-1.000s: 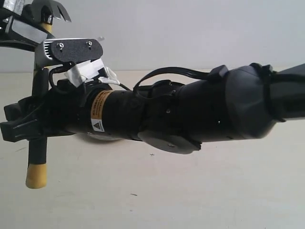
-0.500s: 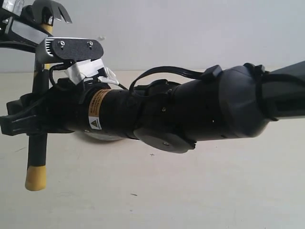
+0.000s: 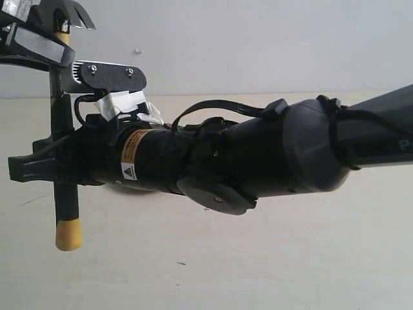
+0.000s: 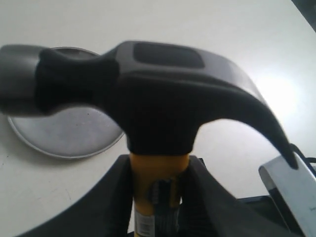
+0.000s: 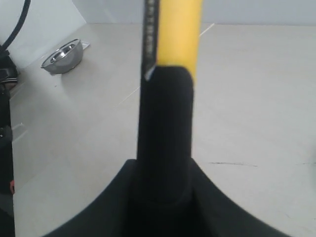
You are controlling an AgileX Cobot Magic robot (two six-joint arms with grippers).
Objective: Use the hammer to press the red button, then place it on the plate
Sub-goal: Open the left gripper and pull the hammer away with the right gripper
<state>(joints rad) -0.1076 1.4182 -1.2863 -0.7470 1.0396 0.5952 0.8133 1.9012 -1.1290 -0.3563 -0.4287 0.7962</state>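
**Two robot hands clasping an upright hammer point(image 3: 64, 200) over a pale desk point(image 3: 271, 258)**

The hammer is hanging upright in the air. Its dark claw head is at the top and its yellow end is pointing down at the desk. The right arm is reaching across the exterior view from the right edge to the far left. The right hand point(image 5: 163, 168) is clenching the black handle partway along, with one finger on each side. The left hand point(image 4: 159, 175) is sitting higher, its fingers pressing on the yellow neck band just under the head, so it too appears to be grasping the hammer.

The plate point(image 4: 59, 143), round and silver, is lying flat on the desk beneath the raised head and well apart from it. In the exterior view only a sliver of it is showing under the right arm. The red button is not showing in any view, so it is not possible to tell whether it has been pressed.

The hammer seems to be passing between the two hands, or being steadied by both. To do this well, one hand should be loosening only once the other is gripping firmly. The hammer should be kept vertical so the heavy head is not swinging or twisting in the grip. The hand taking over is best placed on the handle, leaving the head free to come down squarely and gently on the button.
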